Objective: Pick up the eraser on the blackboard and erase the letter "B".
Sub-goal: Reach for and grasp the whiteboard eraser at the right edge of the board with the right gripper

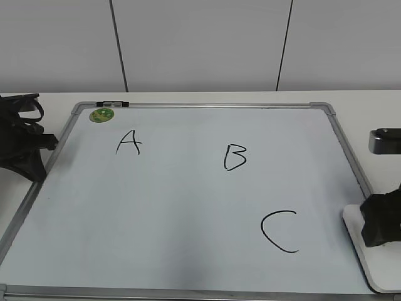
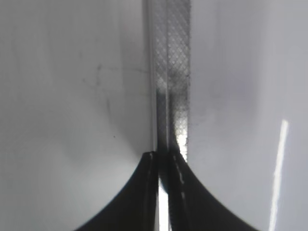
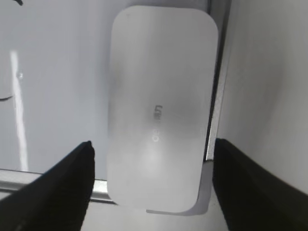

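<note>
The right tool (image 3: pixel 151 185) is spread wide, one finger on each side of the eraser (image 3: pixel 161 106), with neither finger seen touching it. The eraser lies at the lower right corner of the blackboard (image 1: pixel 188 213), partly over the frame and the bench (image 1: pixel 376 103). A rigid, light, smooth plastic body is judged likely; the long flat sides should be gripped, across the short width. Its long axis runs along the board's right edge, lettering uppermost. The letter "B" (image 1: pixel 235 157) stands mid-board, well apart. The left tool (image 2: pixel 163 192) is pressed together, holding nothing.
</note>
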Robot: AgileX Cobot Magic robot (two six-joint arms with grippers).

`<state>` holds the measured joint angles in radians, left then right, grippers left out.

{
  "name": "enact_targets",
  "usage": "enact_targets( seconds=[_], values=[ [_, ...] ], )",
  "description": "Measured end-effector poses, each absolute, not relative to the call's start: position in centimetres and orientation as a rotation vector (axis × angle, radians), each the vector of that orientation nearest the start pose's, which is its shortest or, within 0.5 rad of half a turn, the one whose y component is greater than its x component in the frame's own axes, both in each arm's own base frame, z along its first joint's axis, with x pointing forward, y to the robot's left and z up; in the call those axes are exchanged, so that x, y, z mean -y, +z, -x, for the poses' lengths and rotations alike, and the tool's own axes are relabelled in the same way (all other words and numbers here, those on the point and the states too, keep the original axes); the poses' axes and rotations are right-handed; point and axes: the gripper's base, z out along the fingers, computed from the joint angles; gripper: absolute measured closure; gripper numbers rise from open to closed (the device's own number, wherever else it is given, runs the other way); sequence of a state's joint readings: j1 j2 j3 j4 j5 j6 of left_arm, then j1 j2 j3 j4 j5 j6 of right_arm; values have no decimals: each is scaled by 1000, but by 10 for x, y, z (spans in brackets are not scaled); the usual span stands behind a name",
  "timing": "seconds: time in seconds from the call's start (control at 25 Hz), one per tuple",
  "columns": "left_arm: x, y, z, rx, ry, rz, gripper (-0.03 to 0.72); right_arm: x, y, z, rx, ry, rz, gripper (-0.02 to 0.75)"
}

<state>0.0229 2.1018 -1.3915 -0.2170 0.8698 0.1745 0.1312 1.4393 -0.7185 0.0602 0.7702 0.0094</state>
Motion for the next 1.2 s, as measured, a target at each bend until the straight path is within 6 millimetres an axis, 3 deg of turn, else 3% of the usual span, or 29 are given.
enact_targets(
  seconds=[0.84,1.2],
  values=[
    [6,129,-401,-3039,-248,-27,678,-36,146,-253,-3026,61,91,150],
    [6,129,-401,-3039,-248,-27,678,-36,146,-254,-3024,62,87,183]
  ],
)
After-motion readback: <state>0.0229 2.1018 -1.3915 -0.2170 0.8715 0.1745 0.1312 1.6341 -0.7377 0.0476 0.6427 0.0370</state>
